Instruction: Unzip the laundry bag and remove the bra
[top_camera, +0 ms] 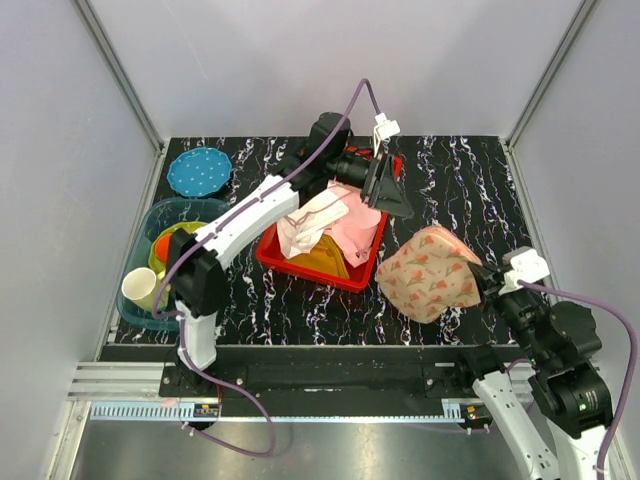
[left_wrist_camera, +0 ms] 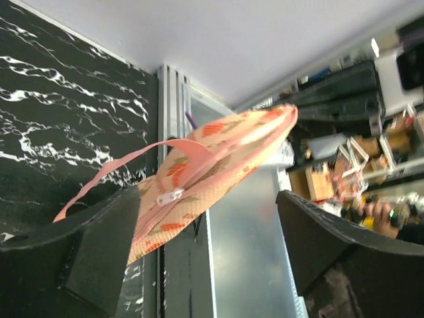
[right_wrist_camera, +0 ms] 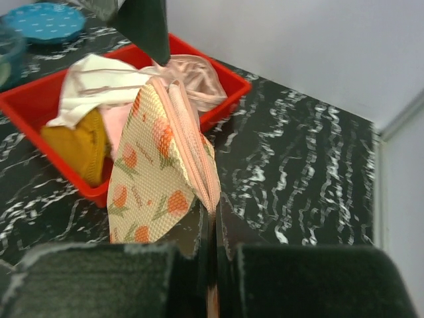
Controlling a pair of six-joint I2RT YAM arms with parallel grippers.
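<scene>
The laundry bag (top_camera: 430,272), peach-cream with orange flowers and pink trim, hangs in the air just right of the red bin. My right gripper (right_wrist_camera: 213,222) is shut on its pink edge trim and holds the laundry bag (right_wrist_camera: 159,175) upright. My left gripper (top_camera: 385,195) hovers open at the bag's far upper edge, above the bin's back right corner. In the left wrist view the laundry bag (left_wrist_camera: 218,156) shows between the spread fingers (left_wrist_camera: 86,252), its white zipper pull (left_wrist_camera: 170,197) free beside the left finger, a pink loop strap (left_wrist_camera: 112,173) trailing left. The bra is in the red bin.
The red bin (top_camera: 300,270) holds white, pale-pink and mustard garments at the table's middle. A teal tub (top_camera: 150,225) with cups and bowls stands at the left, a blue dotted plate (top_camera: 200,170) behind it. The table's right side is bare black marble.
</scene>
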